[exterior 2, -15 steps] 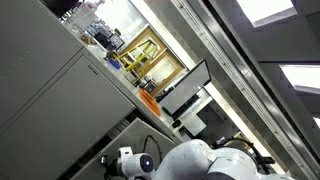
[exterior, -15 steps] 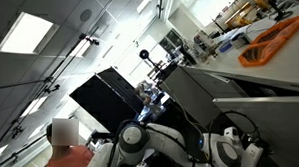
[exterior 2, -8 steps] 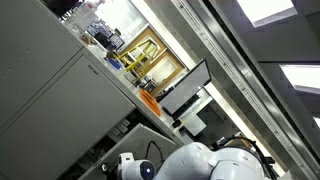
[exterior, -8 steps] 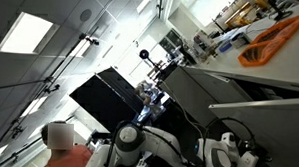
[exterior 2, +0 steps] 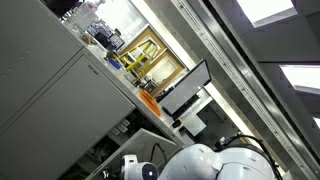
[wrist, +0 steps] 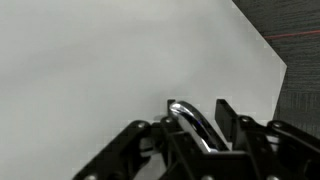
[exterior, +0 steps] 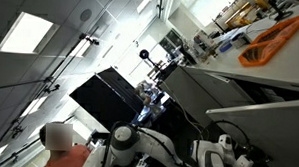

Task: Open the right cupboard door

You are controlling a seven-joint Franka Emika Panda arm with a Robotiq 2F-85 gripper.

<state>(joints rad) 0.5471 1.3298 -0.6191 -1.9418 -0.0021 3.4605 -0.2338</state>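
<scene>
In the wrist view the right cupboard door (wrist: 100, 70) fills the frame as a flat pale grey-white panel. Its small silver bar handle (wrist: 190, 125) sits between the black fingers of my gripper (wrist: 197, 115), which is opening. In both exterior views the pictures stand tilted. The door shows as a pale slab (exterior: 278, 128) swung a little out from the cabinet front, with a dark gap behind it (exterior 2: 110, 152). The arm's wrist and gripper (exterior: 222, 156) (exterior 2: 135, 168) sit at the door's edge, low in the frames.
A darker grey cabinet panel (exterior: 204, 87) adjoins the door. An orange object (exterior: 276, 38) lies on the counter above the cabinets. A black monitor (exterior: 114, 97) and a person (exterior: 60, 138) are beside the robot. Carpet (wrist: 295, 30) shows past the door's edge.
The arm has drawn back towards the frame's lower edge with the handle. The door's edge has swung further out and the dark gap behind it has widened.
</scene>
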